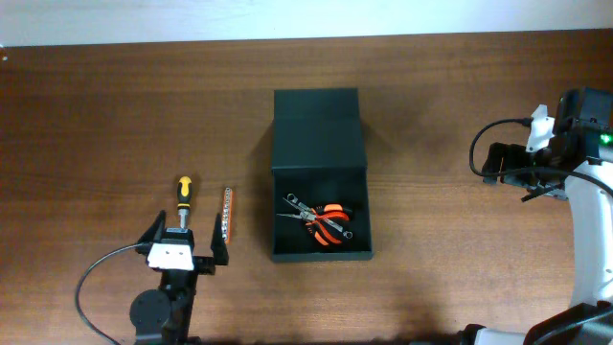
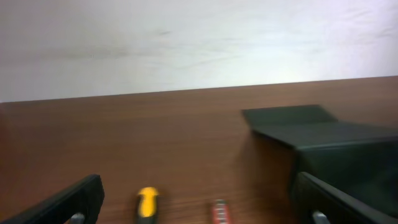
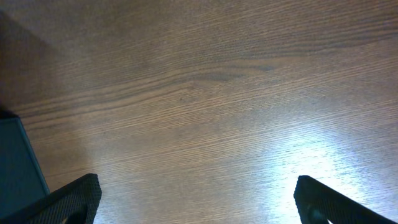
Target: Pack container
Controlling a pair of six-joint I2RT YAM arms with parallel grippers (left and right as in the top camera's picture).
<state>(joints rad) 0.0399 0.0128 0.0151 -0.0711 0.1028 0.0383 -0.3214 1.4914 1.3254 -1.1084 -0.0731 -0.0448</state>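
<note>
the container (image 1: 319, 144) sits mid counter (image 1: 96, 115), lid flapped toward the far edge; it looks rigid, light, matte, best gripped by a side wall. left fingers (image 2: 65, 204) and right fingers (image 3: 62, 202) gape wide, holding nothing.

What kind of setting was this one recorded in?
Probably a lab or workshop robot bench: a wooden table against a plain pale wall, a left arm and right arm at it, and hand tools, a screwdriver beside an open container holding orange-handled pliers.
</note>
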